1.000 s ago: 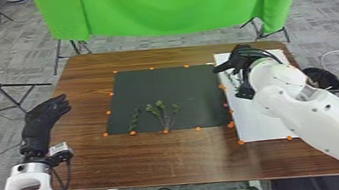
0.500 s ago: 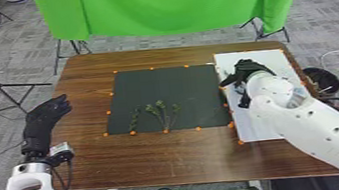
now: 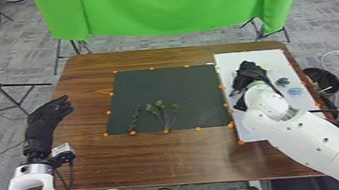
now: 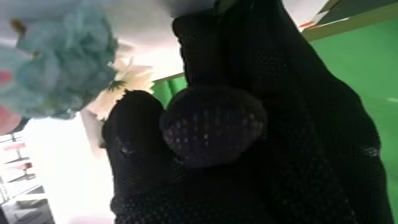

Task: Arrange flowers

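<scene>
In the head view, the right hand (image 3: 251, 73) is over the white sheet (image 3: 274, 123), its fingers extended toward the far edge. A dark bluish flower (image 3: 283, 81) and a pale blue one (image 3: 296, 91) lie on the sheet to its right. Thin green sprigs (image 3: 162, 114) lie on the dark mat's near part. The left hand (image 3: 48, 112) is open at the table's left edge. In the right wrist view, the right hand (image 4: 284, 110) has nothing visible in its grasp; a blue-green flower (image 4: 71, 62) and a cream flower (image 4: 131, 82) show beside it.
The dark mat (image 3: 152, 87) lies in the middle of the brown table (image 3: 172, 158), with small orange markers (image 3: 166, 131) round its edges. A black bin (image 3: 323, 79) stands off the table's right side. A green cloth (image 3: 175, 7) hangs beyond the far edge.
The right hand and forearm have drawn toward the near side, and the fingers have swung from pointing left to pointing away. Flowers on the sheet's right part have come into sight. The left hand has hardly moved.
</scene>
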You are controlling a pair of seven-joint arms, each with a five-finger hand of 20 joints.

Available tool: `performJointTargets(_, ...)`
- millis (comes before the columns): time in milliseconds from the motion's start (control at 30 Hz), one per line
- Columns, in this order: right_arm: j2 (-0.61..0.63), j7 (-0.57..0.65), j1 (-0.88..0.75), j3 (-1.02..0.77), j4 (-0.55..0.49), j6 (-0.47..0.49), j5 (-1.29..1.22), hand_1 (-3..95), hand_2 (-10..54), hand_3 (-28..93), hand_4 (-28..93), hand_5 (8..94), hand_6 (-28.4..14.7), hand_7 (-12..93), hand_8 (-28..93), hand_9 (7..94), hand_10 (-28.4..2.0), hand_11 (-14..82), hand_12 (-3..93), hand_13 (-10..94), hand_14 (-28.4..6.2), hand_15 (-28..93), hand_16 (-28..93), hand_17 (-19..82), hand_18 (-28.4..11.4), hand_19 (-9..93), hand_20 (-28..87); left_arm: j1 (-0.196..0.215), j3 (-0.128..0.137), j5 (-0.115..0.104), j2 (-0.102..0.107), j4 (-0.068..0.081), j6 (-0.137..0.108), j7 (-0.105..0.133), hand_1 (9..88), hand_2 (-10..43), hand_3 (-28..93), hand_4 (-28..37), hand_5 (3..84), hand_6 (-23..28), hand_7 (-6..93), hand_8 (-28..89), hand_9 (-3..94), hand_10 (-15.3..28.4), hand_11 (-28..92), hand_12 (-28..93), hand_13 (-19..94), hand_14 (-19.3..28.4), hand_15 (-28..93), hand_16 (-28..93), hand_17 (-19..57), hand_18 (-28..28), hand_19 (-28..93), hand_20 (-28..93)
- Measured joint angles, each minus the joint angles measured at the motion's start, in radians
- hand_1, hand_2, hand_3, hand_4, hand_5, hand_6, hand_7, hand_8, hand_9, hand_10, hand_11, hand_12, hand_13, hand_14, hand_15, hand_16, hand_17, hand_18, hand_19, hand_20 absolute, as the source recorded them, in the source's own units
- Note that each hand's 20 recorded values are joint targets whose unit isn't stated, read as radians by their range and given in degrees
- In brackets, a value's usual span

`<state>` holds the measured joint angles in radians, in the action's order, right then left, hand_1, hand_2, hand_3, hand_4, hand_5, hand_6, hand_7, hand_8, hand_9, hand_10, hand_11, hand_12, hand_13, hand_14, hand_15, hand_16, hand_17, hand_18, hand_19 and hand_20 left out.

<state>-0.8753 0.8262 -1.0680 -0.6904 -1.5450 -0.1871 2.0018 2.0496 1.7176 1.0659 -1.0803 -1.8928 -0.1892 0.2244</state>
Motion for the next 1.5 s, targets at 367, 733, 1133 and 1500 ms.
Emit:
performJointTargets(367, 0.035, -0.036, -0.006, -0.022, -0.099, 0.006, -0.084, 67.1, -9.5, 57, -10, 80.3, -4.9, 23, 15, 93.7, -10.8, 16.9, 33.3, 94, -0.4, 59, 24, 72, -7.1, 92, 43, 0.009, 0.002, 0.000, 0.000, -0.001, 0.001, -0.001, 26.9, -7.3, 71, -21.0, 50.0, 2.8, 17.1, -8, 47.1, 12.9, 19, 10, 38, 16.5, 25, 1, 6.9, 13.9, 14, 21)
performJointTargets(733, 0.100, -0.116, 0.006, -0.076, -0.328, 0.027, -0.123, 66.5, -9.5, 57, -9, 80.4, -4.9, 23, 16, 93.7, -10.8, 17.3, 33.5, 94, -0.2, 59, 24, 72, -6.6, 92, 43, 0.011, 0.002, 0.000, 0.002, -0.001, 0.005, -0.002, 26.8, -7.4, 71, -20.9, 50.0, 2.8, 17.1, -8, 47.1, 12.8, 19, 10, 38, 16.4, 25, 1, 6.9, 13.9, 14, 21)
performJointTargets(1133, 0.108, -0.145, -0.035, -0.043, -0.437, 0.093, -0.153, 65.9, -9.5, 57, -8, 80.5, -4.8, 23, 16, 93.7, -10.9, 18.2, 33.1, 94, -0.1, 59, 24, 73, -6.4, 92, 43, 0.016, 0.006, 0.000, 0.002, -0.001, 0.005, -0.002, 26.7, -7.6, 71, -20.8, 49.9, 2.8, 17.1, -8, 47.1, 12.9, 19, 10, 38, 16.5, 25, 1, 6.9, 13.8, 14, 21)
performJointTargets(1500, 0.088, -0.155, -0.035, -0.008, -0.399, 0.084, -0.151, 26.1, -7.5, 63, -10, 61.5, -2.7, 15, -6, 75.2, -17.8, 15.6, 18.4, 92, -5.4, 51, 33, 67, -9.3, 93, 43, 0.014, 0.006, 0.000, 0.003, -0.001, 0.005, -0.002, 26.6, -7.6, 71, -20.8, 49.9, 2.8, 17.0, -8, 47.1, 13.0, 19, 10, 38, 16.5, 25, 1, 6.9, 13.9, 14, 21)
